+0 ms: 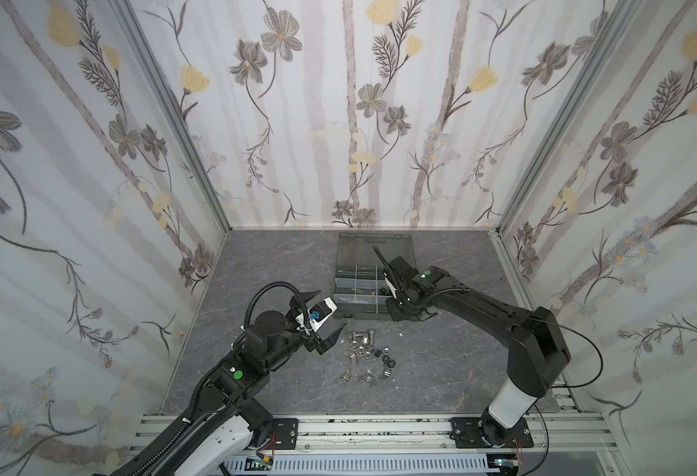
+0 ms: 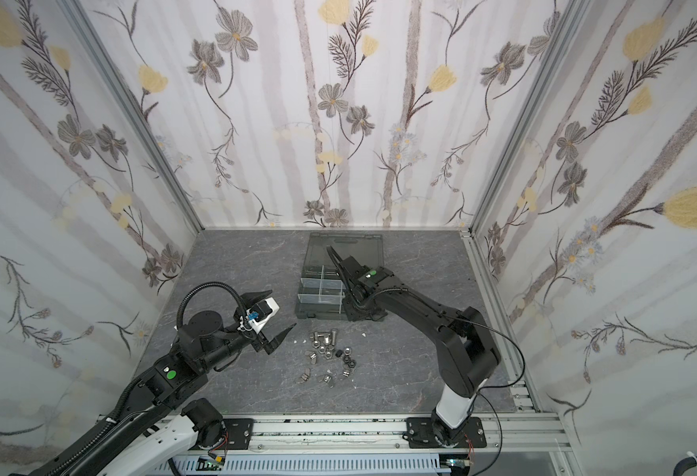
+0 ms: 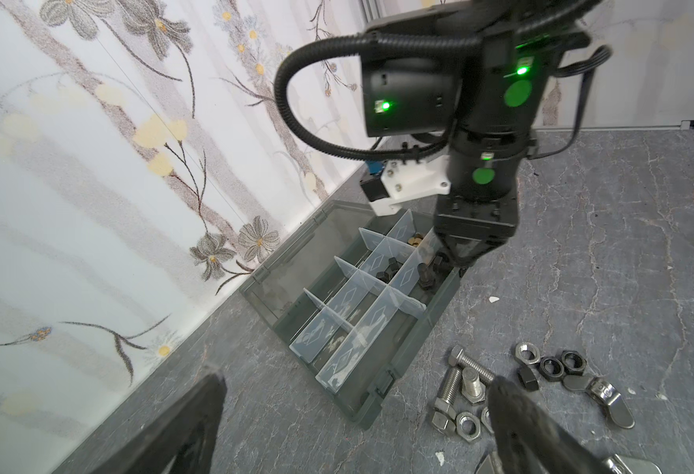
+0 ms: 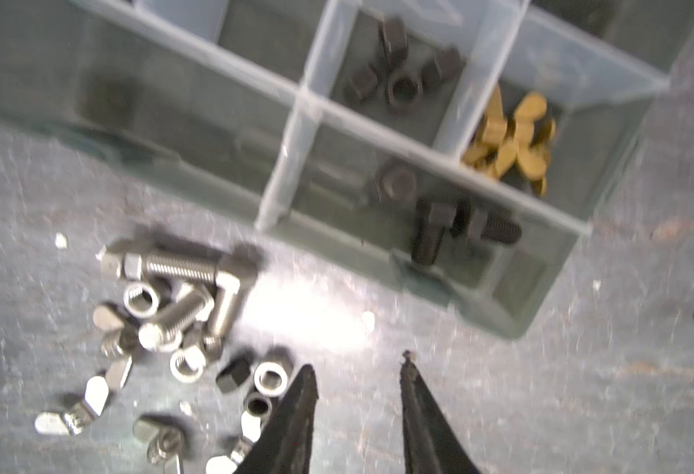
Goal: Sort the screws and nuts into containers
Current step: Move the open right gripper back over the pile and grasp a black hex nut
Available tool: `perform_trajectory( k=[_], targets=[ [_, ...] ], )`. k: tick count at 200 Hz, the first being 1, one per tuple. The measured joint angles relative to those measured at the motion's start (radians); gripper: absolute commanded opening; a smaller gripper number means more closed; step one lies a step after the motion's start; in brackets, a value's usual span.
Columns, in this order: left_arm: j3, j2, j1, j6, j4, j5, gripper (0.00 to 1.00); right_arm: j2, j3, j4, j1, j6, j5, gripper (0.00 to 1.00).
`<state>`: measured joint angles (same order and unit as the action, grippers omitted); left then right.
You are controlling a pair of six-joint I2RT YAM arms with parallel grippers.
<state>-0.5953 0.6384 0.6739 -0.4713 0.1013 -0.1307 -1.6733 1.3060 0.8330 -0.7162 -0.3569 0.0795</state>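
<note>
place: robot lab test cell | walls: flower-papered panels (image 1: 338, 123) in aluminium frame (image 1: 165, 94) | base: grey stone-look bench (image 1: 264, 268) | near edge: slotted rail (image 1: 380, 428) with left arm (image 1: 223, 383), right arm (image 1: 536, 346) bolted on

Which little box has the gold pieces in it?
The compartment against the case's end wall, holding brass wing nuts. Its neighbours hold black nuts and black screws instead.

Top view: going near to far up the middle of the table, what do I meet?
Pile of screws and nuts → case → lid → wall. The right gripper overlaps the case, so it is left out.
</note>
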Motion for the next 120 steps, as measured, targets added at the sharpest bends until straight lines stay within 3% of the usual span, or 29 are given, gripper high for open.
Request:
perform_trajectory(
  k=[50,120],
  targets=[
    [0.0,0.015,0.005,-0.007,-0.001,0.006,1.0,0.162,-0.246,-0.073,-0.108,-0.198,-0.079,0.4],
    [-0.007,0.032,0.011,-0.008,-0.001,0.006,1.0,0.09,-0.317,-0.167,-0.206,-0.237,-0.137,0.42]
  ],
)
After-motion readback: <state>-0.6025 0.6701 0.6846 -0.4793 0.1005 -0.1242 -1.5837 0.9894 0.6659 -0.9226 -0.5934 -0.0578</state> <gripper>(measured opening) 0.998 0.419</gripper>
